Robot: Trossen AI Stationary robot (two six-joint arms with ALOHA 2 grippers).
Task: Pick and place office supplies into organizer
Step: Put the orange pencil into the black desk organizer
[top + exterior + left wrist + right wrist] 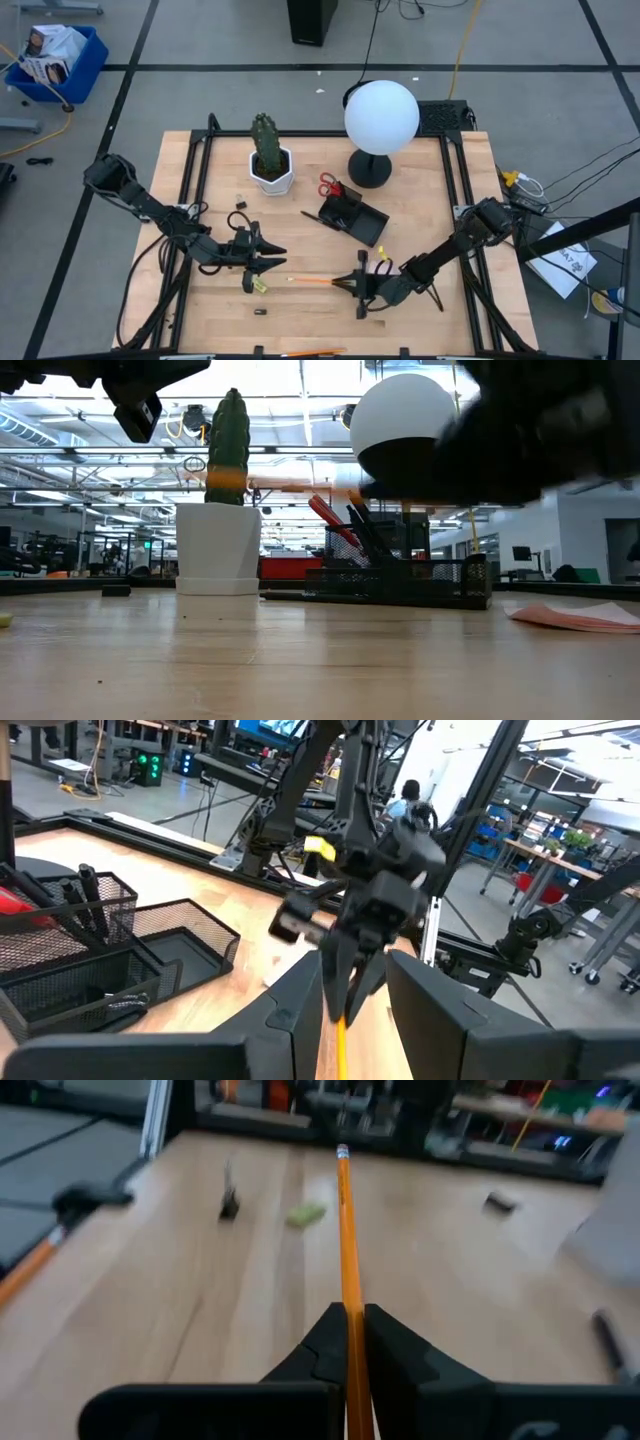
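You have a long orange wooden pencil (346, 1250) lifted level above the table; the black mesh organizer tray (354, 217) holds red-handled scissors (329, 186).

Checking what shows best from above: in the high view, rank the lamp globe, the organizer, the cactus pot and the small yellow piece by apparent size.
1. Lamp globe
2. Organizer
3. Cactus pot, close to the organizer; unsure
4. Small yellow piece
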